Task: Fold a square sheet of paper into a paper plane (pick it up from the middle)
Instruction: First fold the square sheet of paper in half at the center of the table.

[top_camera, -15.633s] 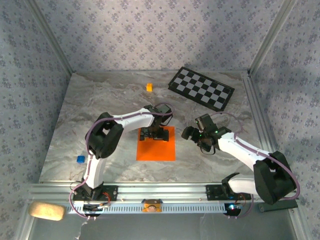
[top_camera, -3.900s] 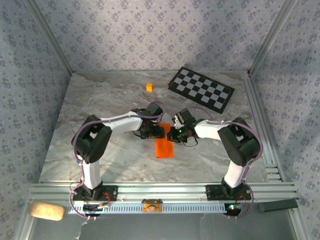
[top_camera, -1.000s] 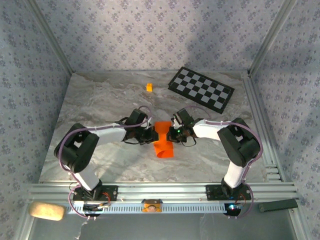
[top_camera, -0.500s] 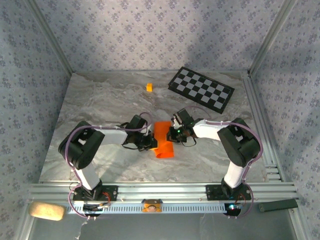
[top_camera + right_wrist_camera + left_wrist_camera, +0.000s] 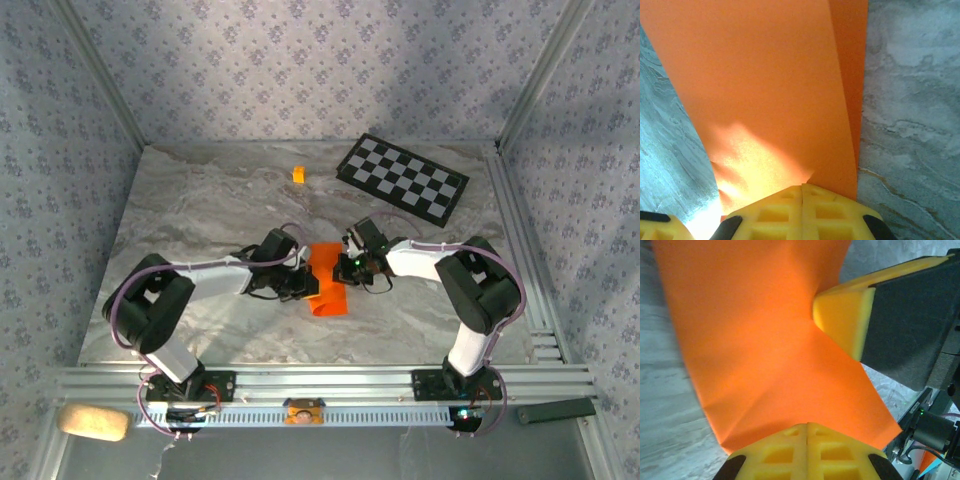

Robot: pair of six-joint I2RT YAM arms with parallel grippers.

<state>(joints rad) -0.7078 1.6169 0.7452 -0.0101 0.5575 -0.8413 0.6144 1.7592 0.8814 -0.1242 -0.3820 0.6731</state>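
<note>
The square sheet of paper [image 5: 325,281] is bright orange and lies folded into a narrow strip at mid-table, one layer over another [image 5: 790,75]. My left gripper [image 5: 300,284] is shut, its yellow tips [image 5: 807,428] gripping the paper's left edge [image 5: 755,340]. My right gripper [image 5: 346,267] is shut too, its tips [image 5: 801,188] gripping the paper from the right side. In the left wrist view the right gripper's yellow fingertip [image 5: 842,320] dents the sheet, and creases spread out from it. Paper is pinched between each pair of jaws.
A black-and-white checkered board [image 5: 402,177] lies at the back right. A tiny orange-yellow cube [image 5: 298,174] sits at the back centre. Grey marbled tabletop [image 5: 200,200] surrounds the paper, with patterned walls on three sides.
The left arm has shifted, its elbow swinging left and lower, while its gripper stayed at the paper's left edge. The raised upper flap has settled flatter. The right arm moved in to the paper and its gripper closed.
</note>
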